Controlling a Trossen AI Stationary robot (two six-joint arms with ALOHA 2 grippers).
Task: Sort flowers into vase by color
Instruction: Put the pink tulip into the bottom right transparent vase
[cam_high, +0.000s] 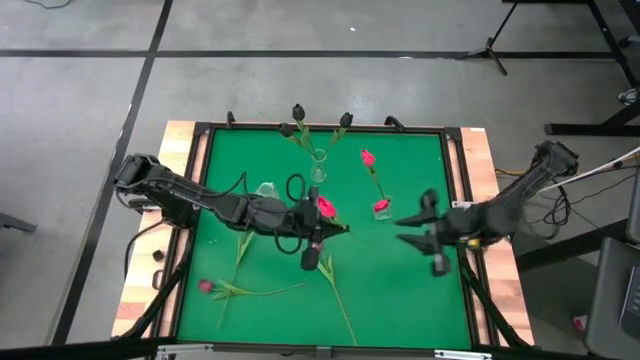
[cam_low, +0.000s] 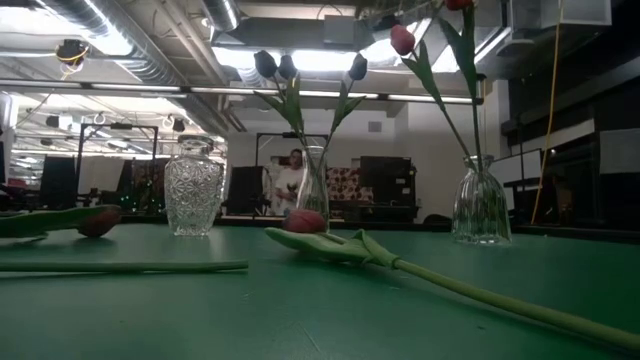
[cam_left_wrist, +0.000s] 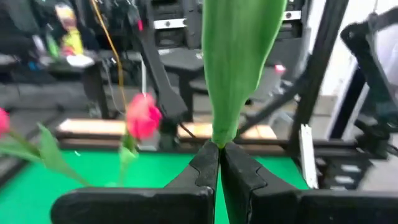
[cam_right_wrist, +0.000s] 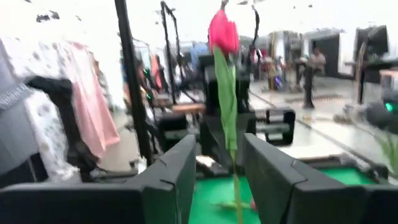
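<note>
The green desk (cam_high: 400, 290) carries three vases: dark flowers fill the far vase (cam_high: 318, 165), pink ones the right vase (cam_high: 381, 207). The left pincer (cam_left_wrist: 219, 163), pressed together on a pink tulip (cam_high: 325, 206) at centre, should lift it vertically and lower the stem into the right vase. The right pincer (cam_high: 410, 232) is moving, part open, nearby.

Robotics lab or workshop: bare concrete floor (cam_high: 300, 80) with black tape lines, exposed ceiling ducts (cam_low: 130, 40) and strip lights, tripod stands (cam_high: 495, 45), equipment racks behind, a green-topped bench (cam_high: 400, 290) on a wood frame.
</note>
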